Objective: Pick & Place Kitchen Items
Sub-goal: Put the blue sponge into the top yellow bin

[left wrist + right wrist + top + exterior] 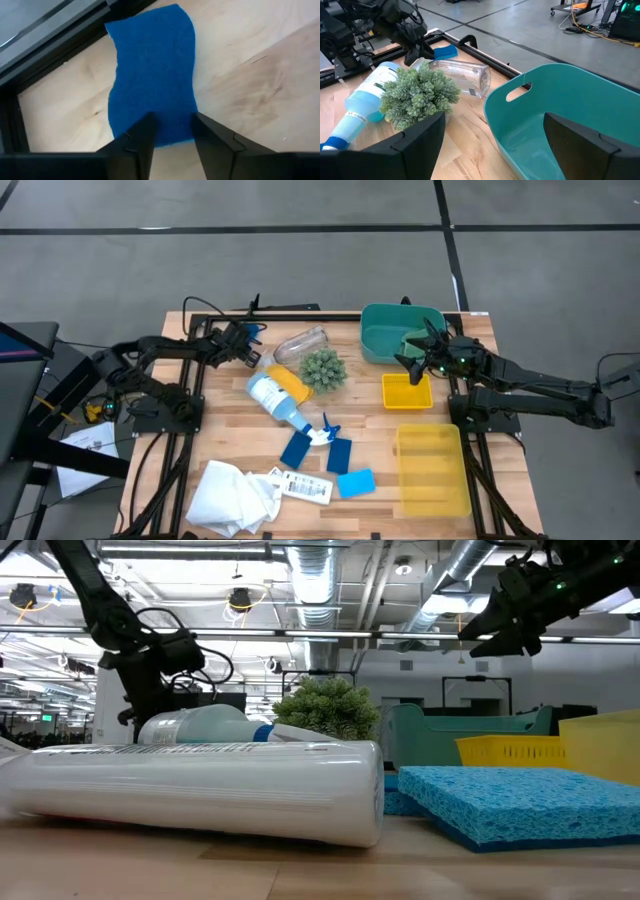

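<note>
I count 4 blue sponges: 1 (152,75) under my left gripper (172,132), fingers parted, empty | right gripper (492,135) wide open above teal bin (570,115)

A matt, fuzzy blue sponge (152,75) is seen on pale grained wood of the table (250,75) (smooth finish) just ahead of the left gripper (172,131); the teal bin (560,120) looks glossy plastic.

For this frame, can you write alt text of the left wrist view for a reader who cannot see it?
Seen from the wrist, the left gripper hangs open just above a blue sponge lying flat on the wooden table, its two dark fingers straddling the sponge's near end. A dark metal frame rail borders the table beyond the sponge.
</note>
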`<state>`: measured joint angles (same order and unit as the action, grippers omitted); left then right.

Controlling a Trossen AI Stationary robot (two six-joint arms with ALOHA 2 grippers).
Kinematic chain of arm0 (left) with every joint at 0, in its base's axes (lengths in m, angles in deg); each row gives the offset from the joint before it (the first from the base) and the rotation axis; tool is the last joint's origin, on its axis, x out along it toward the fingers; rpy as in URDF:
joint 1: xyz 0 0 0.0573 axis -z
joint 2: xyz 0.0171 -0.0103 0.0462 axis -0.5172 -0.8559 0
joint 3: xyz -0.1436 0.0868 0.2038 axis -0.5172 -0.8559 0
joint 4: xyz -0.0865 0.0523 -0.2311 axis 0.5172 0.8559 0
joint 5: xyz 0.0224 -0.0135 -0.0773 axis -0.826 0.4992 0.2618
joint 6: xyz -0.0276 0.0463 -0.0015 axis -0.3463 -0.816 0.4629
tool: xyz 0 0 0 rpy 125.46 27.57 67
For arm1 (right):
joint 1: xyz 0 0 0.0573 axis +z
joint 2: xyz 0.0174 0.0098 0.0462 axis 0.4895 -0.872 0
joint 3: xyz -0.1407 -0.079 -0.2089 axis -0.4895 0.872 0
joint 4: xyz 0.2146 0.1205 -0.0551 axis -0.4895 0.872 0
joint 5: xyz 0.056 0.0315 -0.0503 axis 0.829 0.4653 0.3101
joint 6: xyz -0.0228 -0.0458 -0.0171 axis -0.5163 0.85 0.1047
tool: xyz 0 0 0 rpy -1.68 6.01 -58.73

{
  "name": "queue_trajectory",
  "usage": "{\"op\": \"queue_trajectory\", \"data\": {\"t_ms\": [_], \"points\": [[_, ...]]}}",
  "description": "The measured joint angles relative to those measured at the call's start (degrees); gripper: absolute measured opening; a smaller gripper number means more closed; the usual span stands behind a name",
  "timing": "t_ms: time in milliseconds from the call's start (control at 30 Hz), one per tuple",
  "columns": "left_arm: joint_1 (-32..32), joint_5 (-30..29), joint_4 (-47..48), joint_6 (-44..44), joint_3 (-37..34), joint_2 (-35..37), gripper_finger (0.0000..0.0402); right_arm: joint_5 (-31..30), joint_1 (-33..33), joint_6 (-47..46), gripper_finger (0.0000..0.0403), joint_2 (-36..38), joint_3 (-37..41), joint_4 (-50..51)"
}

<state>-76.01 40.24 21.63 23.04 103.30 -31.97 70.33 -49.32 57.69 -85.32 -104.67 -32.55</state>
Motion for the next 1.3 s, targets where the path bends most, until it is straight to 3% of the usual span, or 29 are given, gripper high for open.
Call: {"op": "queue_trajectory", "data": {"t_ms": [267, 700, 933, 1300], "points": [[0.0, -0.1, -0.2, -0.2, 0.0, -0.3, 0.0163, 0.0, 0.0, 0.4, 0.0327, 0.0, 0.0, 0.1], [0.0, -0.1, -0.4, 1.5, 0.1, -0.4, 0.0130, 0.2, 0.0, 0.4, 0.0327, 0.0, 0.0, 0.1], [0.0, -0.1, -0.4, 1.5, 0.1, -0.4, 0.0094, 0.2, 0.0, 0.4, 0.0327, 0.0, 0.0, 0.2], [-0.2, -0.1, -0.7, 1.8, 0.2, -0.4, 0.0004, 0.2, 0.0, 0.4, 0.0327, 0.0, 0.0, 0.2]]}}
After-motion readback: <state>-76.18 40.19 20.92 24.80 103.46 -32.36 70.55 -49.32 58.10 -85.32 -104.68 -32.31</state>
